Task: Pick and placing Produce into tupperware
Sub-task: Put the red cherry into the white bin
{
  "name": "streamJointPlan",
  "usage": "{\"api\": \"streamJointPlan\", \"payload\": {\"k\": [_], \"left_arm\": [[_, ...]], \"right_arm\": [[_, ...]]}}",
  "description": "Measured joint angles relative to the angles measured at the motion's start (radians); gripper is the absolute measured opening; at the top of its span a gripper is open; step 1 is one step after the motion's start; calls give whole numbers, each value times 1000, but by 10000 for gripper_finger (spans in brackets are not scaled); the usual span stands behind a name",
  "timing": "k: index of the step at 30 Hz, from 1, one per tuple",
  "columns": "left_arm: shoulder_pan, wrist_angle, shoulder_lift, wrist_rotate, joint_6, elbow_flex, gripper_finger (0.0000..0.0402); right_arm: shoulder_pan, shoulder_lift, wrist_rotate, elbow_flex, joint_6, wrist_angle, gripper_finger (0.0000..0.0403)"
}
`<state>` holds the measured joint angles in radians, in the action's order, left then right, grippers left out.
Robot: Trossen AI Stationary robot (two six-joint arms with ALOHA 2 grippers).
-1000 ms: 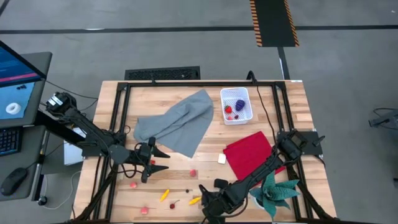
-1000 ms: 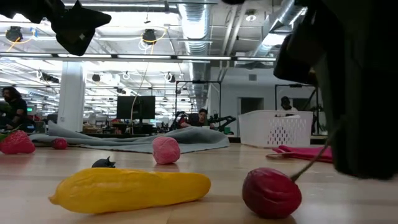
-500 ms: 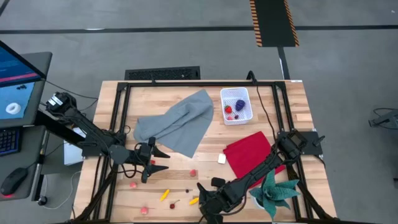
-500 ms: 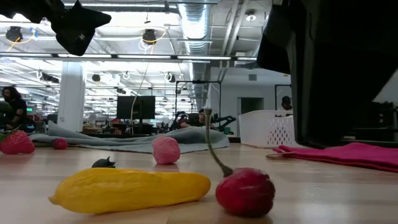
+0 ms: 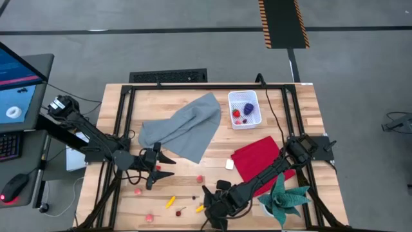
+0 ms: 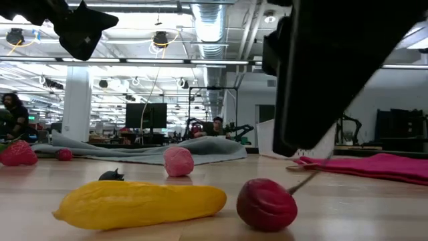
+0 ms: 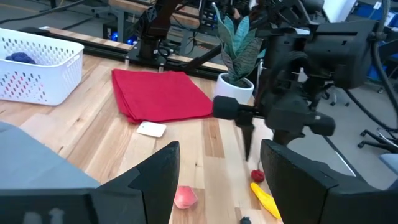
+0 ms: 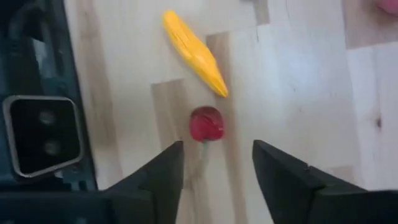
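Note:
The white tupperware (image 5: pixel 245 108) stands at the table's far right and holds a purple grape bunch (image 5: pixel 248 107) and a red berry (image 5: pixel 236 114). Loose produce lies near the front edge: a cherry (image 8: pixel 206 123), a yellow piece (image 8: pixel 193 52), a pink berry (image 5: pixel 199 179) and small red ones (image 5: pixel 137 191). My right gripper (image 8: pixel 217 149) hovers open just over the cherry. Its fingers stand on either side of the cherry's stem (image 6: pixel 304 182) without touching. My left gripper (image 5: pixel 168 165) waits open at mid-left, above the table.
A grey cloth (image 5: pixel 183 129) is spread at the far middle. A folded red cloth (image 5: pixel 261 159) and a white cube (image 5: pixel 229 164) lie to the right, with a potted plant (image 5: pixel 283 200) at the near right corner. Black frame rails run along the table's edges.
My right gripper has moved a little toward the table's left edge, over the cherry. The cherry has rolled a short way toward the yellow piece. Its stem swung upright and has come back down, pointing toward the gripper.

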<state>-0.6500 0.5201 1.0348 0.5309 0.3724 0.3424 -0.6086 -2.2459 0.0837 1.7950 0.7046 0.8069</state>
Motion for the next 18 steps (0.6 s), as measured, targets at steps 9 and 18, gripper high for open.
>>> {"api": "streamJointPlan", "payload": {"k": [9, 18], "left_arm": [[-25, 0, 0, 0, -1, 0, 215], [-25, 0, 0, 0, -8, 0, 215]], "right_arm": [[-6, 0, -1, 0, 2, 11, 233], [-39, 0, -1, 0, -1, -10, 216]]}}
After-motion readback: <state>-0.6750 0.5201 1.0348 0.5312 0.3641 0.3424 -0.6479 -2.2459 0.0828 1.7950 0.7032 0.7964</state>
